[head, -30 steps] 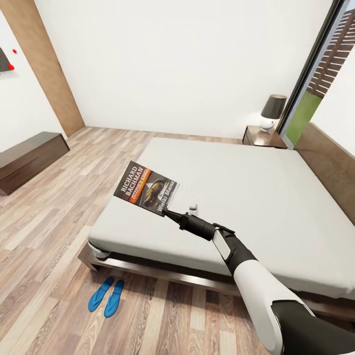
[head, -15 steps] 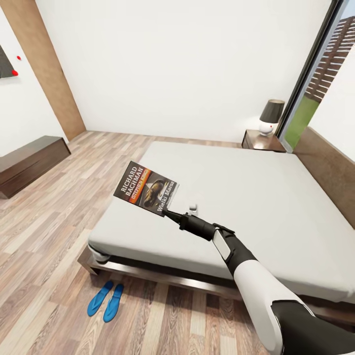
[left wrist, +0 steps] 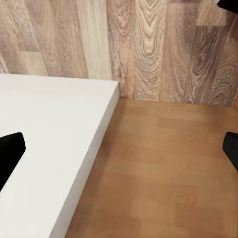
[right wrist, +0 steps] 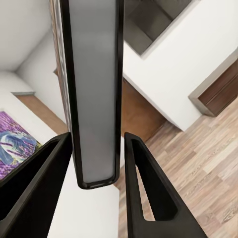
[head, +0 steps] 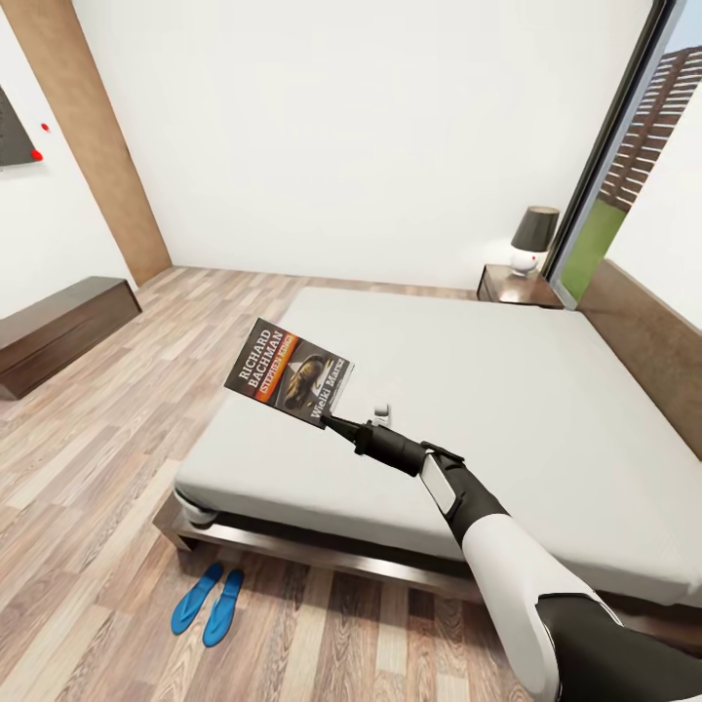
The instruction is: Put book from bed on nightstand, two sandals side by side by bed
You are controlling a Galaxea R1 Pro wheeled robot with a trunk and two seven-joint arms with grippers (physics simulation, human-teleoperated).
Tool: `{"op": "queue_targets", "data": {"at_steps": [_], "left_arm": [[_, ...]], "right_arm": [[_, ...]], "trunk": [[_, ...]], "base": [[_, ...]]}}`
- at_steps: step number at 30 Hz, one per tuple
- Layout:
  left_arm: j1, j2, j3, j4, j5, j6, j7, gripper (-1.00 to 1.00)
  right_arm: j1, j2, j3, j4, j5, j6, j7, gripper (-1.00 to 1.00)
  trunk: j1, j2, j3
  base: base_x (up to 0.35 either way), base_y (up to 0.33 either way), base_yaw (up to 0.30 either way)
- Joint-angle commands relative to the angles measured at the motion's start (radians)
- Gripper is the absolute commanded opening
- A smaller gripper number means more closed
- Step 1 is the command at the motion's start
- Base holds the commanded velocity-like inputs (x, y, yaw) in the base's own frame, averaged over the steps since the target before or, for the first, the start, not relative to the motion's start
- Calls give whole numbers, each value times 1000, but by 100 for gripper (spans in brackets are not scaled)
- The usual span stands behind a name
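While the right gripper (head: pixel 331 421) is pinching only the book (head: pixel 291 373) corner, fingers clamped on it, the book is risking slipping — the nightstand (head: pixel 520 286) is lying far across the bed (head: pixel 507 409).

Left gripper (left wrist: pixel 119 148) is hanging with fingers apart.

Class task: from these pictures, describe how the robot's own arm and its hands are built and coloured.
The right arm has a glossy white forearm shell, black joints and a slim black wrist. The right hand has two flat black fingers, each with a slot cut in it. The left hand shows two black fingertips.

Glossy paper cover on book (head: pixel 290 372); smooth matt grey mattress on dark wood bed (head: pixel 322 551); grained plank floor (head: pixel 88 458); glossy nightstand (head: pixel 517 286).
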Motion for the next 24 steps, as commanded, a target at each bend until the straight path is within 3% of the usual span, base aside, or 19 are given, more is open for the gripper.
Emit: {"op": "queue_targets", "data": {"at_steps": [1,24], "left_arm": [[0,0,-9,-2,10,-1,3,100],[-7,2,-8,-4,11,-2,3,100]], "right_arm": [[-1,1,-5,0,0,10,4,-100],[-1,1,-4,0,0,10,4,-100]], "trunk": [[1,-2,0],[1,-2,37]], "base": [[0,0,0],[0,0,0]]}}
